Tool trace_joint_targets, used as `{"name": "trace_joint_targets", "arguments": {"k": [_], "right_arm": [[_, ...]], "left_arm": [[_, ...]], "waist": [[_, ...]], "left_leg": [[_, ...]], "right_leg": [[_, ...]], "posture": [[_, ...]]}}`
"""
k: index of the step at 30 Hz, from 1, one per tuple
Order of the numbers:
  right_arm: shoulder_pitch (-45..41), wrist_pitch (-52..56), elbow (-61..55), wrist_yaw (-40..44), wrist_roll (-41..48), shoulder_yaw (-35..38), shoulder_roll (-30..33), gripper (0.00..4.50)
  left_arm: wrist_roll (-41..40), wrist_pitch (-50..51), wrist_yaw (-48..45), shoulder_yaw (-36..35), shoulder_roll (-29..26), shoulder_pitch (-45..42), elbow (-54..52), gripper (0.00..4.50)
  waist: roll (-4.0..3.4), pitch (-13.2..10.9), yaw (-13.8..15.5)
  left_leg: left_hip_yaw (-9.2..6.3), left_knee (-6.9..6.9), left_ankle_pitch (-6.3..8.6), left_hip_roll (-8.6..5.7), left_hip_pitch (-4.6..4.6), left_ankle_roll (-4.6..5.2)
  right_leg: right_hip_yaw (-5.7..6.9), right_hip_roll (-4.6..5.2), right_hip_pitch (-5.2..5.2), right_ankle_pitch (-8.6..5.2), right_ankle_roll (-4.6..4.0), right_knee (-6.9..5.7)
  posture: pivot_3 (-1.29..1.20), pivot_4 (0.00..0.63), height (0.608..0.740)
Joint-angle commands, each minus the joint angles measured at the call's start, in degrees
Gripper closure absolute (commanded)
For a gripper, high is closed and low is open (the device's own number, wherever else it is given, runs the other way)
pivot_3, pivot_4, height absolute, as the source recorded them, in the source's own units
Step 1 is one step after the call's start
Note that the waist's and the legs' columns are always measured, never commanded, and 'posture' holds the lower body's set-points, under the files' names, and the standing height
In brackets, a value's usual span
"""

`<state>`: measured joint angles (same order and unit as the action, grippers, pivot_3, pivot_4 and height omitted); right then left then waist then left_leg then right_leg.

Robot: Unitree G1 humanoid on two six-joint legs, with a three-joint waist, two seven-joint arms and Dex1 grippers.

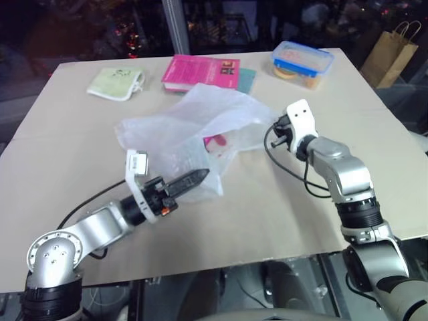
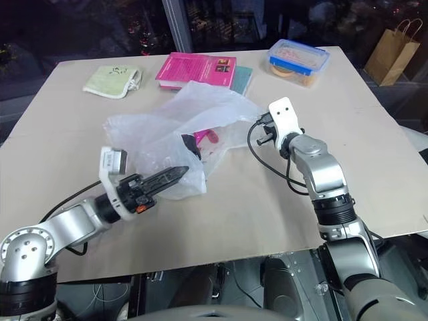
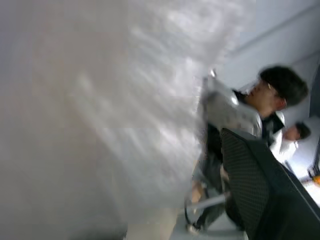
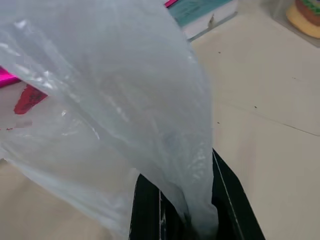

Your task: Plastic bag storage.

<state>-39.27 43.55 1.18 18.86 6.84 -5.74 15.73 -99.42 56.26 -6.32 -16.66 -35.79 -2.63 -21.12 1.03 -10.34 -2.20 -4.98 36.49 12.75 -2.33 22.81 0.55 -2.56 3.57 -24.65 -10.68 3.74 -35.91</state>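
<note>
Handling note: plastic bag (image 1: 190,127) lies crumpled mid-table, featherlight, limp, slippery. My right gripper (image 4: 187,220) is clamped on its edge; left gripper (image 1: 194,179), beside the near corner, I cannot tell. I'd pinch bunched film.

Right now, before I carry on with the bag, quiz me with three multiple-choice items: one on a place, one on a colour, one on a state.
1. Where does the pink book lie?
A. near table edge
B. far side, beyond the plastic bag
C. inside the food box

2. What colour is the lid of the food box?
A. blue
B. red
C. black

3. What is the right gripper doing?
A. hanging open
B. shut on the cloth
C. shut on the plastic bag

Key: 1 B, it lies past the bag; 2 A, the lid's rim is blue; 3 C, the right wrist view shows film pinched between its jaws.
</note>
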Motion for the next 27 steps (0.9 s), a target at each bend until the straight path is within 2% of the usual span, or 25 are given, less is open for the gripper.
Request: {"name": "trace_joint_targets", "arguments": {"k": [1, 5, 8, 9, 11, 14, 17, 19, 22, 25, 27], "right_arm": [[-1.08, -0.23, -2.44, -0.21, -0.28, 1.07, 0.5, 4.5], [-1.19, -0.29, -2.21, -0.18, -0.2, 1.26, 0.83, 4.5], [-1.96, -0.28, -2.24, 0.22, 0.79, 2.35, 0.99, 4.5], [-2.28, -0.28, -2.25, 0.32, 1.32, 2.88, 0.91, 4.5], [-4.85, 0.24, -2.45, 1.0, 4.9, 6.23, -0.22, 4.5], [-9.63, 1.73, -2.36, 1.9, 10.42, 11.11, -1.93, 4.5], [-19.9, 2.87, 0.34, 1.36, 17.08, 17.39, -3.58, 4.5], [-27.21, 2.35, 3.57, 1.02, 19.88, 20.43, -3.59, 4.5], [-34.94, 0.59, 8.26, 1.29, 21.42, 22.61, -2.12, 4.5], [-40.85, -0.9, 11.96, 1.6, 21.59, 23.51, 1.07, 4.5], [-41.51, -1.59, 12.03, 2.02, 19.97, 22.34, 4.65, 4.5]], "left_arm": [[-3.74, -4.34, 7.2, 1.85, 2.85, -1.91, 0.37, 1.82], [-8.49, -7.85, 8.41, 1.57, 5.91, -4.39, -0.89, 2.84], [-13.27, -8.44, 4.53, -3.19, 6.35, -6.36, -1.79, 4.29], [-13.58, -8.15, 3.28, -4.47, 6.28, -7.09, -1.59, 4.43], [-13.58, -7.69, 1.5, -9.33, 7.12, -13.27, 1.33, 4.43], [-13.58, -6.06, -0.79, -14.57, 5.59, -19.83, 6.79, 4.43], [-13.58, -9.65, 2.03, -17.41, 1.14, -32.89, 17.0, 4.43], [-12.76, -12.42, 2.7, -17.86, -2.34, -41.5, 24.7, 4.43], [-8.23, -13.61, 0.48, -17.41, -5.77, -50.0, 33.5, 4.43], [-3.15, -14.15, -2.51, -16.68, -7.52, -56.75, 41.16, 4.43], [-0.64, -11.83, -4.75, -15.67, -7.35, -58.14, 42.96, 4.43]], "waist": [[0.0, 0.0, 0.12], [0.01, 0.01, 0.34], [0.01, 0.01, 0.31], [0.01, 0.0, 0.29], [0.01, 0.0, 0.29], [0.02, -0.03, 0.3], [0.06, -0.06, 0.08], [0.15, -0.14, 0.22], [0.15, -0.14, 0.07], [0.15, -0.13, 0.08], [0.16, -0.12, 0.09]], "left_leg": [[-0.01, -0.01, 0.0, 0.0, 0.0, 0.0], [-0.01, 0.0, 0.0, -0.02, 0.02, 0.0], [0.0, 0.0, 0.0, -0.03, 0.03, 0.0], [0.01, 0.0, 0.0, -0.02, 0.03, 0.0], [0.02, 0.0, 0.0, -0.06, 0.03, 0.0], [-0.03, 0.07, -0.01, -0.18, 0.08, 0.0], [-0.07, 0.09, -0.01, -0.19, 0.02, 0.01], [-0.19, 0.1, -0.02, -0.19, 0.17, 0.0], [-0.19, 0.03, -0.03, -0.22, 0.23, -0.03], [-0.16, -0.19, -0.11, -0.34, 0.2, -0.19], [-0.18, -0.22, -0.1, -0.39, 0.38, -0.18]], "right_leg": [[-0.01, 0.0, -0.01, 0.0, 0.0, 0.0], [0.02, 0.01, 0.0, 0.0, 0.0, 0.01], [0.02, 0.01, 0.0, 0.0, -0.01, 0.01], [0.02, 0.01, 0.0, 0.0, -0.01, 0.01], [0.02, -0.01, 0.0, 0.0, -0.01, 0.01], [0.07, -0.05, 0.0, 0.01, 0.01, 0.0], [0.08, -0.08, 0.08, 0.01, 0.01, 0.02], [0.2, -0.11, -0.04, 0.01, 0.01, 0.0], [0.19, -0.1, -0.12, 0.02, 0.0, 0.04], [0.14, 0.04, -0.12, 0.0, -0.01, 0.13], [0.17, 0.07, -0.27, 0.0, 0.01, 0.11]], "posture": [[0.0, 0.15, 0.74], [0.0, 0.15, 0.74], [0.0, 0.15, 0.74], [0.0, 0.15, 0.74], [0.0, 0.15, 0.74], [0.0, 0.15, 0.74], [0.0, 0.15, 0.74], [0.0, 0.15, 0.74], [0.0, 0.15, 0.74], [0.0, 0.15, 0.74], [0.0, 0.15, 0.74]]}}
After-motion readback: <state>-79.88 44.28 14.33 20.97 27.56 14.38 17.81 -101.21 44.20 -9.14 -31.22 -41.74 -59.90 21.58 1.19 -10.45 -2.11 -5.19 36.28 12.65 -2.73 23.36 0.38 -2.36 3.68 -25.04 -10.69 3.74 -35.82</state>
